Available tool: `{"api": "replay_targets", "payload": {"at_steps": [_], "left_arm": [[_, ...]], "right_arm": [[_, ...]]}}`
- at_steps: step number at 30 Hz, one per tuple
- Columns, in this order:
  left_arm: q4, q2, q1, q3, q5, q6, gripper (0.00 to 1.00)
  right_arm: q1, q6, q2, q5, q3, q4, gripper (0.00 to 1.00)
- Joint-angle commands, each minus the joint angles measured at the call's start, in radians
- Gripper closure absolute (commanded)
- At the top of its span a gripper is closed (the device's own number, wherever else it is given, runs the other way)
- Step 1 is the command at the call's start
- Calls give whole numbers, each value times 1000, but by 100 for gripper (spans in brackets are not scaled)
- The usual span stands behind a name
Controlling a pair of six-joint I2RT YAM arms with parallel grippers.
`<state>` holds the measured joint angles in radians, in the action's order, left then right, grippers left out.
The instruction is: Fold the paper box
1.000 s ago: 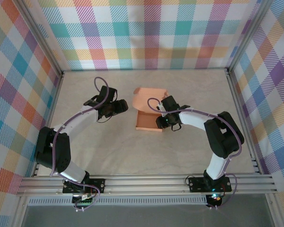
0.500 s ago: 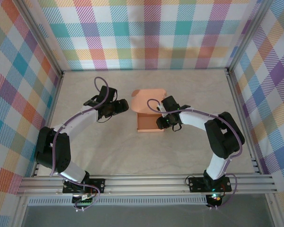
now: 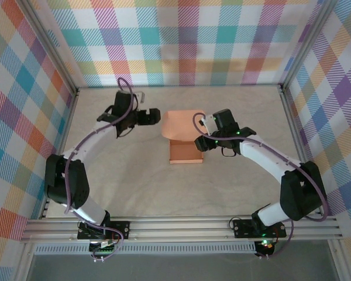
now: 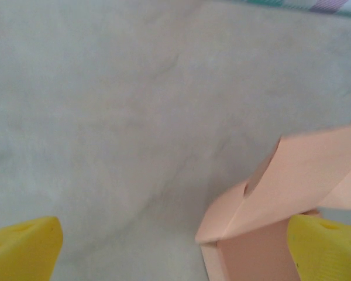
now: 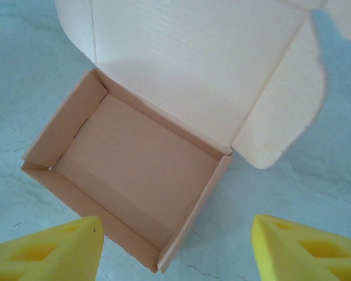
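**Tray formed, lid not yet closed**
The paper box (image 3: 184,150) is seen mid-table (image 3: 134,175), its four walls raised and its lid (image 3: 184,124) standing open at the far side. The left gripper (image 3: 154,117) is held just beside the lid, the right gripper (image 3: 200,143) by the tray's right wall; both jaws are spread, nothing pinched. Next, the lid likely needs lowering and its flaps tucking in.

paper box (image 5: 140,170): salmon-orange | right gripper fingers (image 5: 304,246): yellow | walls (image 3: 187,41): pastel plaid | table (image 3: 134,175): seemingly mottled beige

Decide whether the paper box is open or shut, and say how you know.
Open. The paper box shows its empty inside; its lid is raised behind.
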<state>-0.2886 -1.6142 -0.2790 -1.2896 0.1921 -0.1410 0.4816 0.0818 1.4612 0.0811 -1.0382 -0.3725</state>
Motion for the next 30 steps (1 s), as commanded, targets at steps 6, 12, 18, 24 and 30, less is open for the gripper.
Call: {"api": "replay_targets", "payload": {"at_steps": [6, 12, 18, 24, 30], "left_arm": [[-289, -253, 49, -363, 339, 446, 8], [-622, -453, 49, -659, 455, 708, 27], [-874, -589, 47, -856, 479, 862, 44], [-978, -659, 36, -938, 504, 926, 55], [-999, -680, 32, -975, 519, 933, 52]], "right_arm": [[-44, 65, -37, 86, -22, -56, 32], [-51, 68, -59, 80, -7, -66, 32], [-55, 67, -68, 68, 1, -77, 32], [-55, 65, -60, 70, -6, -79, 32], [-54, 63, -55, 71, -10, -82, 32]]}}
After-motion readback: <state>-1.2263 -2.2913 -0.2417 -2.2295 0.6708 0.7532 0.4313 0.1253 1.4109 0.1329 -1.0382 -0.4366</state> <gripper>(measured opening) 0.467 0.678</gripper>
